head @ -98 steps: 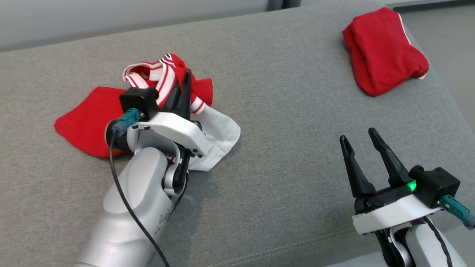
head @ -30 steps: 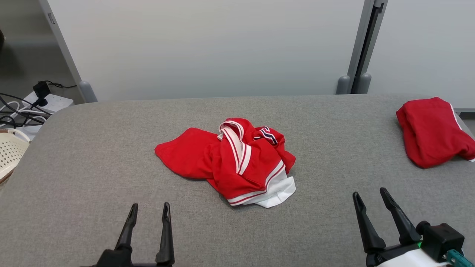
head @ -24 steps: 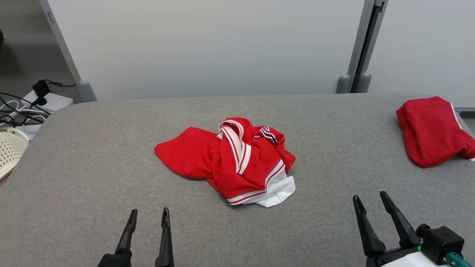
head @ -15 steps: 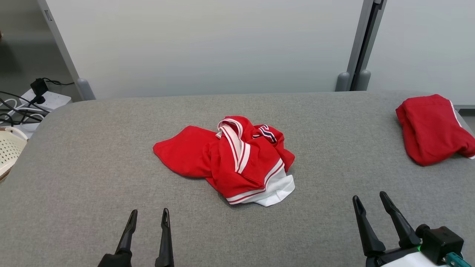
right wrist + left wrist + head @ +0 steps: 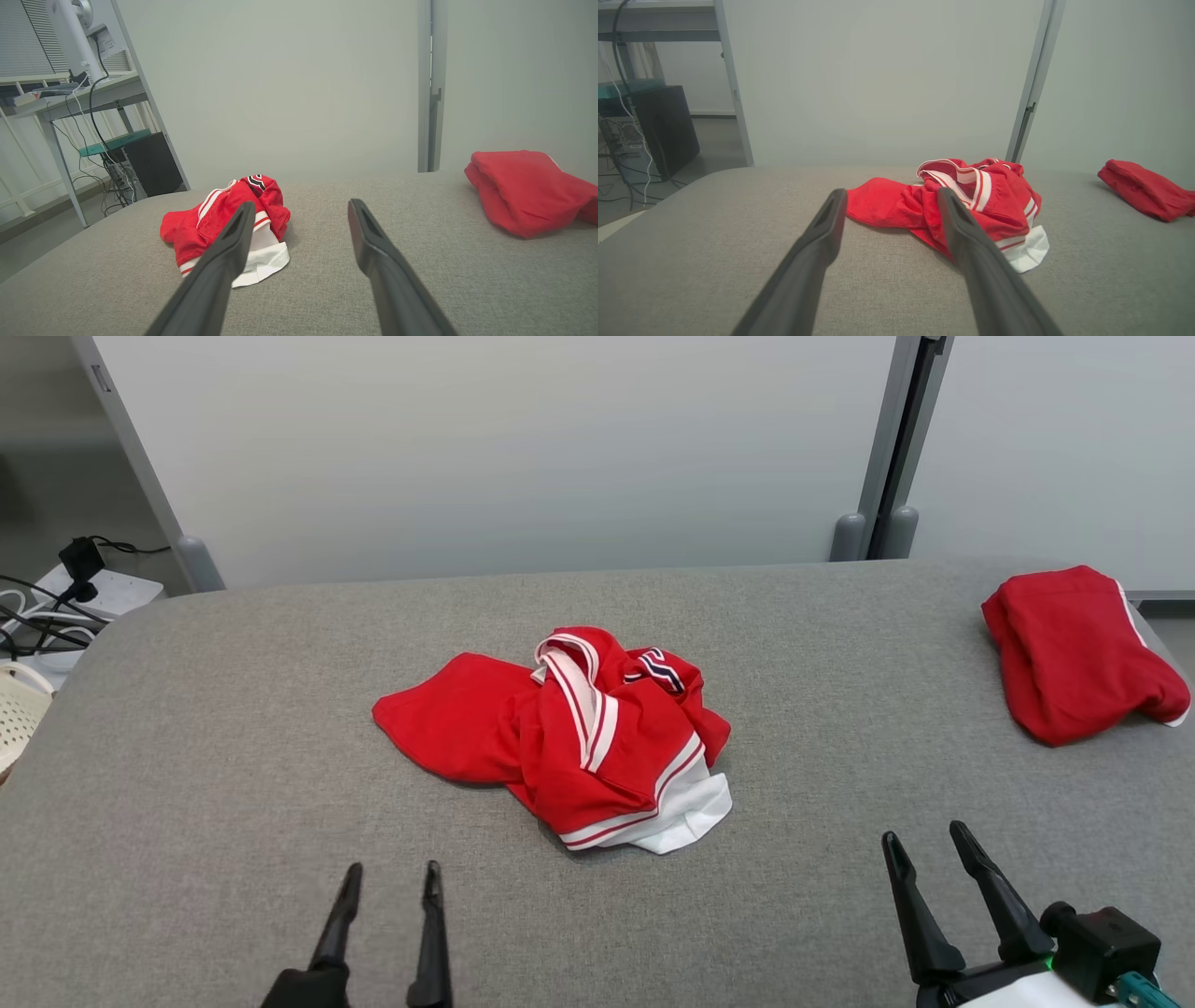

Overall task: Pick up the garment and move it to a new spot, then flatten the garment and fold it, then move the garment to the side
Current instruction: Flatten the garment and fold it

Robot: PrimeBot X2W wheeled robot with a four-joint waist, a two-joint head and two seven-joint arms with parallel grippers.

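Note:
A crumpled red garment with white stripes and a white hem lies in a heap at the middle of the grey padded table. It also appears ahead in the left wrist view, garment, and to the left in the right wrist view, garment. My left gripper stands open near the front edge, well short of the heap and to its left, with nothing between its fingers. My right gripper is open and empty at the front right.
A second red garment, folded, rests at the table's far right edge. A pale partition wall runs behind the table. A power strip with cables and a cream basket sit on the floor at the left.
The left arm let go of the garment and drew back to the front edge. Over the last second the camera shifted slightly; the garment lies still and both grippers stay open.

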